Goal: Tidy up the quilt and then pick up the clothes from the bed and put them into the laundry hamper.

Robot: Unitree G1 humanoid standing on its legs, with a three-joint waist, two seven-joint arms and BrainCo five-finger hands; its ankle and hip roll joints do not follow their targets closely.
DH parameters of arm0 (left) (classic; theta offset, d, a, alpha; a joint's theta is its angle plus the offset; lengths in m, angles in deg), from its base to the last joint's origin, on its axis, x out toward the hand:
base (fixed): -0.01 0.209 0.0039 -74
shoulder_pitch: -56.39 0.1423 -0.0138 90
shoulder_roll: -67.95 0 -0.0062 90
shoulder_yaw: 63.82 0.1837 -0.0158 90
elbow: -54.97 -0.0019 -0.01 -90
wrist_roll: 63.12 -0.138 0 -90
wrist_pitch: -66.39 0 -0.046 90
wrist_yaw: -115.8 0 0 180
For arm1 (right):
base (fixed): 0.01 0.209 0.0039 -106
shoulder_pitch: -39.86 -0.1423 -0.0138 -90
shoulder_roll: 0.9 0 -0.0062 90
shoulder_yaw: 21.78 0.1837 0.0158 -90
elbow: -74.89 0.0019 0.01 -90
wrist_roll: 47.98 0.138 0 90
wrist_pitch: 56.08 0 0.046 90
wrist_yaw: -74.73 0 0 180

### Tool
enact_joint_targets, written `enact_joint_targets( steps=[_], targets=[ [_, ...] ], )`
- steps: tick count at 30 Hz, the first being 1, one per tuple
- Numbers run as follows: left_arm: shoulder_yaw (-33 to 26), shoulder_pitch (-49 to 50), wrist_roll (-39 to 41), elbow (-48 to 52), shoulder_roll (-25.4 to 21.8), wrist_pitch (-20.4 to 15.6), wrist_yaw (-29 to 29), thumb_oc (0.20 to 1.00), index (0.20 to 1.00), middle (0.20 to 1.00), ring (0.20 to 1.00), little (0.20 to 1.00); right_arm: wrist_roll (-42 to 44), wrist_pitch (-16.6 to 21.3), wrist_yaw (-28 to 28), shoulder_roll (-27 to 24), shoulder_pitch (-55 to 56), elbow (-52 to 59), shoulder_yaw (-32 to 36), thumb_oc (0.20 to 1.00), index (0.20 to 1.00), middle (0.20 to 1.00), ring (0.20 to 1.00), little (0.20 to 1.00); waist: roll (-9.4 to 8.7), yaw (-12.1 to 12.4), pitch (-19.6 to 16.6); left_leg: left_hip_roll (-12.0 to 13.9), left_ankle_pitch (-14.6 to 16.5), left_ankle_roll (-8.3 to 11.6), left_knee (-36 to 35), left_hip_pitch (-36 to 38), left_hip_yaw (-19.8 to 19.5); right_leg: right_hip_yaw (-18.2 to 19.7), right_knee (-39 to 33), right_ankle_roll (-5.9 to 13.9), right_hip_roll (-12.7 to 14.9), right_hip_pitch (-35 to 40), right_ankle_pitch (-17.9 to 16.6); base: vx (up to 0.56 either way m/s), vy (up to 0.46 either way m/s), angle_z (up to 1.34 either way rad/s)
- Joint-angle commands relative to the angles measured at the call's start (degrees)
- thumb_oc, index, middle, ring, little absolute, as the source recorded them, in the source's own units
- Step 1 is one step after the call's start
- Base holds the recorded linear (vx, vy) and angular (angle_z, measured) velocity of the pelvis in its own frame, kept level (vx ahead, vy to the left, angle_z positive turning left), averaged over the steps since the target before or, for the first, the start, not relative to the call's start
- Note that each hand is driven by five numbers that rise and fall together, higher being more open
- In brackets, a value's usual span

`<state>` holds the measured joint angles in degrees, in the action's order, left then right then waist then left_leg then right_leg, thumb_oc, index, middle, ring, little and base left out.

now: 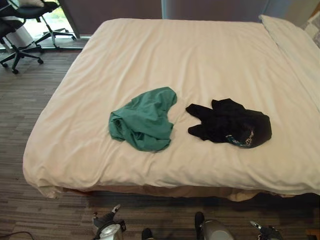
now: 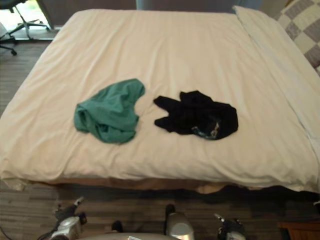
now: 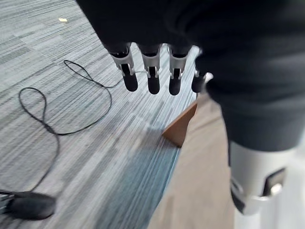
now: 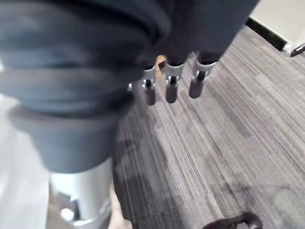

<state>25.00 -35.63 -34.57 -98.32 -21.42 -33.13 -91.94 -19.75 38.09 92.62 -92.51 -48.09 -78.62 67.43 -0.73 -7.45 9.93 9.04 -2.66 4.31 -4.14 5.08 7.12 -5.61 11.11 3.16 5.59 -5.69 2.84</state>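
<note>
Left hand: is being hung low over the carpet with fingers straight and relaxed, nothing held.
Right hand: is being hung likewise, fingers extended, empty.
Quilt: is being shown spread fairly flat over the bed, cream in colour.
Green garment: is lying crumpled on the quilt, left of centre.
Black garment: is lying bunched just beside it to the right, apparently not touching.
Office chair: is standing on the floor beyond the bed's far left corner.
</note>
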Motion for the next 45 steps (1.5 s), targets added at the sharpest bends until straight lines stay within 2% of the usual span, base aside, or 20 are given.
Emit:
enact_joint_targets(
  steps=[1, 2, 3, 4, 6, 8, 10, 11, 14, 16, 18, 21, 25, 26, 29, 30, 35, 38, 44, 45],
  targets=[
    [-4.8, 2.4, -0.5, 9.0, -5.8, 0.0, -5.8, 1.0, 1.0, 1.0, 1.0, 1.0, 2.0, 2.3, 8.8, -3.7, 1.4, 10.2, 2.6, 1.0, 1.0, 1.0, 1.0, 1.0, -1.2, -0.1, -0.8, 1.4, 1.8, 0.92, -0.5, -0.2, 0.6, 4.4, -7.8, 5.16, 1.5, 2.6, -3.2, 0.04, 0.075, -0.02],
    [-5.8, 3.4, -0.4, 12.8, -6.8, 1.4, -4.8, 1.0, 1.0, 1.0, 1.0, 1.0, 0.2, 2.5, 12.0, -4.6, 2.8, 14.6, 3.7, 1.0, 1.0, 1.0, 1.0, 1.0, -1.45, -0.2, -0.9, 1.2, 2.0, 0.91, -0.6, -0.1, 0.8, 4.4, -8.4, 5.31, 1.7, 2.9, -3.5, 0.04, 0.068, 0.03],
    [-8.6, 5.1, -1.1, 22.1, -8.8, 5.0, -4.7, 1.0, 1.0, 1.0, 1.0, 1.0, -3.8, -0.8, 17.1, -6.6, 5.5, 25.5, 6.6, 1.0, 1.0, 1.0, 1.0, 1.0, -1.85, -0.5, -0.9, 0.7, 2.3, 0.81, -0.8, 0.1, 1.3, 4.3, -9.4, 5.6, 2.1, 3.3, -4.0, 0.05, 0.081, 0.06],
    [-11.0, 7.3, -2.4, 30.4, -11.0, 6.6, -4.2, 1.0, 1.0, 1.0, 1.0, 1.0, -7.1, -1.1, 19.8, -8.2, 8.4, 33.2, 10.1, 1.0, 1.0, 1.0, 1.0, 1.0, -2.23, -0.8, -1.0, 0.3, 2.7, 0.6, -0.8, 0.3, 1.7, 4.2, -10.0, 5.81, 2.4, 3.8, -4.2, 0.04, 0.064, 0.08],
    [-12.8, 8.5, -2.6, 37.9, -12.3, 10.6, -4.5, 1.0, 1.0, 1.0, 1.0, 1.0, -8.6, -2.7, 20.5, -9.1, 10.2, 38.7, 12.7, 1.0, 1.0, 1.0, 1.0, 1.0, -2.47, -0.8, -0.9, 0.0, 2.9, 0.44, -0.8, 0.4, 1.8, 4.2, -10.2, 5.84, 2.5, 3.9, -4.3, 0.01, 0.02, 0.02],
    [-19.7, 13.2, -5.1, 59.0, -14.9, 17.8, -6.4, 1.0, 1.0, 1.0, 1.0, 1.0, -8.5, -5.1, 17.6, -11.5, 14.9, 53.3, 22.3, 1.0, 1.0, 1.0, 1.0, 1.0, -3.21, -0.6, -1.0, -0.9, 3.2, 0.14, -0.7, 0.3, 1.6, 3.8, -10.7, 5.94, 2.6, 4.3, -4.3, 0.02, 0.012, 0.01],
    [-21.3, 14.2, -6.6, 62.0, -15.3, 17.0, -6.4, 1.0, 1.0, 1.0, 1.0, 1.0, -9.4, -3.4, 16.6, -12.0, 15.5, 55.4, 23.9, 1.0, 1.0, 1.0, 1.0, 1.0, -3.3, -0.5, -1.1, -1.0, 3.8, 0.14, -0.7, 0.6, 1.5, 3.7, -10.8, 6.1, 2.7, 4.9, -3.7, 0.06, 0.017, 0.04],
    [-26.7, 16.0, -9.6, 71.3, -17.3, 20.9, -4.8, 1.0, 1.0, 1.0, 1.0, 1.0, -9.4, -7.4, 11.4, -15.0, 15.1, 62.8, 29.0, 1.0, 1.0, 1.0, 1.0, 1.0, -3.5, 0.4, -1.3, -1.5, 4.3, 0.22, -0.7, 0.6, 0.8, 3.2, -10.9, 6.26, 2.8, 5.5, -3.2, 0.06, 0.007, -0.02],
    [-28.4, 15.7, -12.9, 73.7, -19.7, 22.6, -1.2, 1.0, 1.0, 1.0, 1.0, 1.0, -9.5, -11.0, 5.4, -18.6, 12.2, 67.2, 29.5, 1.0, 1.0, 1.0, 1.0, 1.0, -3.49, 1.1, -1.6, -1.7, 4.6, 0.4, -0.7, 0.8, 0.6, 2.9, -11.2, 6.24, 2.9, 6.2, -2.8, 0.08, 0.005, -0.16],
    [-26.1, 12.5, -14.1, 71.4, -23.6, 24.0, 1.1, 1.0, 1.0, 1.0, 1.0, 1.0, -13.7, -15.5, 2.9, -22.8, 5.7, 67.5, 25.1, 1.0, 1.0, 1.0, 1.0, 1.0, -3.25, 1.8, -2.2, -1.7, 4.5, 0.71, -0.7, 0.8, 0.4, 2.8, -11.6, 6.18, 2.9, 6.8, -2.6, 0.11, 0.017, -0.07],
    [-22.2, 8.0, -15.5, 67.2, -27.1, 25.3, 2.3, 1.0, 1.0, 1.0, 1.0, 1.0, -13.2, -19.2, 1.5, -26.6, -1.4, 64.6, 18.7, 1.0, 1.0, 1.0, 1.0, 1.0, -3.16, 2.4, -2.5, -1.5, 4.3, 0.9, -0.8, 0.8, 0.1, 2.8, -12.2, 6.1, 2.9, 7.4, -2.6, 0.13, 0.016, 0.01],
    [-12.9, -0.1, -19.5, 56.2, -30.9, 23.6, 5.5, 1.0, 1.0, 1.0, 1.0, 1.0, -16.0, -21.2, 0.2, -31.3, -13.2, 55.9, 6.0, 1.0, 1.0, 1.0, 1.0, 1.0, -3.19, 3.3, -2.6, -0.9, 3.8, 1.43, -0.9, 0.7, -0.3, 3.4, -13.5, 6.24, 3.0, 8.3, -2.9, 0.22, 0.012, 0.01],
    [-0.7, -14.1, -24.8, 41.6, -37.6, 15.8, 7.5, 1.0, 1.0, 1.0, 1.0, 1.0, -14.9, -22.1, -0.8, -35.0, -30.4, 43.5, -8.9, 1.0, 1.0, 1.0, 1.0, 1.0, -3.73, 4.4, -1.1, 0.7, 2.9, 2.18, -0.3, -0.4, 1.2, 4.6, -13.4, 6.86, 3.4, 6.3, -4.2, 0.06, -0.12, -0.06],
    [8.1, -28.7, -25.3, 35.1, -43.2, 13.5, 8.3, 1.0, 1.0, 1.0, 1.0, 1.0, -11.1, -20.9, 0.7, -34.5, -42.9, 35.2, -16.9, 1.0, 1.0, 1.0, 1.0, 1.0, -5.62, 4.6, 1.9, 2.6, 2.5, 2.93, 0.9, -3.6, 2.3, 5.5, -13.1, 7.23, 2.6, 3.2, -5.1, -0.34, -0.405, -0.08],
    [17.3, -43.2, -27.3, 29.6, -45.8, 11.0, 9.0, 1.0, 1.0, 1.0, 1.0, 1.0, -7.3, -18.9, 1.8, -33.6, -52.2, 28.6, -23.2, 1.0, 1.0, 1.0, 1.0, 1.0, -7.32, 4.9, 4.6, 4.2, 1.5, 3.51, 1.6, -7.1, 3.1, 6.0, -13.5, 7.49, 1.4, 0.5, -6.6, -0.28, -0.351, -0.06],
    [24.8, -53.4, -29.4, 26.1, -46.1, 9.3, 9.7, 1.0, 1.0, 1.0, 1.0, 1.0, -5.0, -18.1, 2.6, -32.6, -58.0, 24.9, -27.8, 1.0, 1.0, 1.0, 1.0, 1.0, -8.41, 5.2, 6.2, 5.0, 1.0, 3.72, 2.4, -9.4, 3.1, 6.4, -13.8, 7.56, 0.5, -0.8, -7.4, -0.17, -0.335, -0.14],
    [40.9, -73.2, -32.1, 19.3, -43.1, 7.7, 11.8, 1.0, 1.0, 1.0, 1.0, 1.0, -0.7, -17.4, 3.1, -27.6, -68.1, 17.0, -37.2, 1.0, 1.0, 1.0, 1.0, 1.0, -11.02, 6.6, 8.5, 5.9, 0.2, 3.96, 4.5, -14.4, 1.3, 7.1, -14.7, 7.54, -1.6, -2.1, -8.7, 0.01, -0.308, -0.14],
    [47.6, -80.8, -30.6, 14.0, -39.5, 9.9, 13.1, 1.0, 1.0, 1.0, 1.0, 1.0, 1.7, -17.6, 4.1, -23.3, -72.8, 12.6, -40.8, 1.0, 1.0, 1.0, 1.0, 1.0, -11.34, 6.9, 9.3, 5.7, -0.1, 4.06, 5.4, -16.5, 0.5, 7.4, -15.1, 7.58, -2.2, -2.7, -9.0, 0.01, -0.183, -0.13],
    [54.0, -87.5, -33.1, 4.2, -34.4, 14.2, 13.9, 1.0, 1.0, 1.0, 1.0, 1.0, 4.2, -15.3, 5.2, -16.5, -79.2, 5.4, -43.4, 1.0, 1.0, 1.0, 1.0, 1.0, -11.11, 7.5, 12.1, 5.1, -0.4, 4.19, 7.0, -20.8, -1.2, 6.9, -15.6, 7.51, -2.4, -5.0, -9.3, -0.1, -0.086, -0.03],
    [55.9, -88.3, -33.1, 1.7, -32.9, 15.1, 12.3, 1.0, 1.0, 1.0, 1.0, 1.0, 4.4, -15.1, 6.1, -13.4, -81.4, 2.4, -44.2, 1.0, 1.0, 1.0, 1.0, 1.0, -10.8, 8.0, 13.2, 4.6, -0.3, 3.92, 7.9, -22.6, -1.9, 6.7, -15.0, 7.54, -2.0, -6.4, -9.3, -0.15, -0.064, 0.05]
  ],
)
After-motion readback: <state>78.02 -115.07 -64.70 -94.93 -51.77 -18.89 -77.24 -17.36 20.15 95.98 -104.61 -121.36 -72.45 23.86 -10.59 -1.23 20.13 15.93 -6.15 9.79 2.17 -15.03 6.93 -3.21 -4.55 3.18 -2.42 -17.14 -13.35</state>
